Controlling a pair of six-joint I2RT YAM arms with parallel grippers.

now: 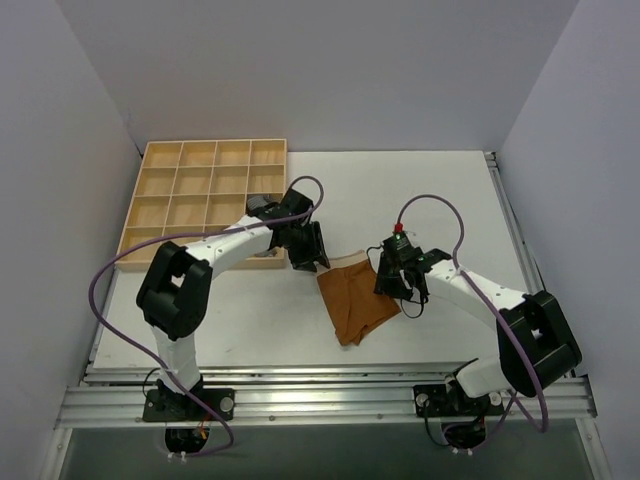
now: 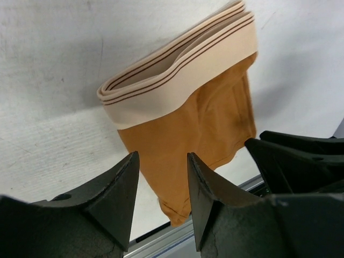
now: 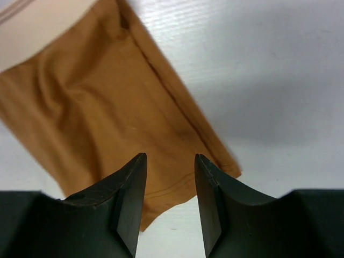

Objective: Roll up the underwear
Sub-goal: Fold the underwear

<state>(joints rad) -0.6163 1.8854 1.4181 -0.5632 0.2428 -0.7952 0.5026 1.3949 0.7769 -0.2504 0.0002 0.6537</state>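
One underwear [image 1: 352, 300], caramel-brown, lies flat and unrolled on the table [image 1: 440, 190] between the two arms. Its single pale waistband [image 2: 177, 80] is at the far end.

Left gripper [image 2: 163, 161]: above the waistband's left end, jaws partly apart, holding nothing.

Right gripper [image 3: 170, 161]: above the garment's right edge, jaws partly apart, holding nothing.

One wooden compartment tray [image 1: 165, 155] sits at the far left, well apart from the underwear.

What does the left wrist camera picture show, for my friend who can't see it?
Caramel-brown underwear with a pale beige band at the top lies flat on a white table. In the foreground at the bottom, the left tool shows two black fingers standing apart, holding nothing.
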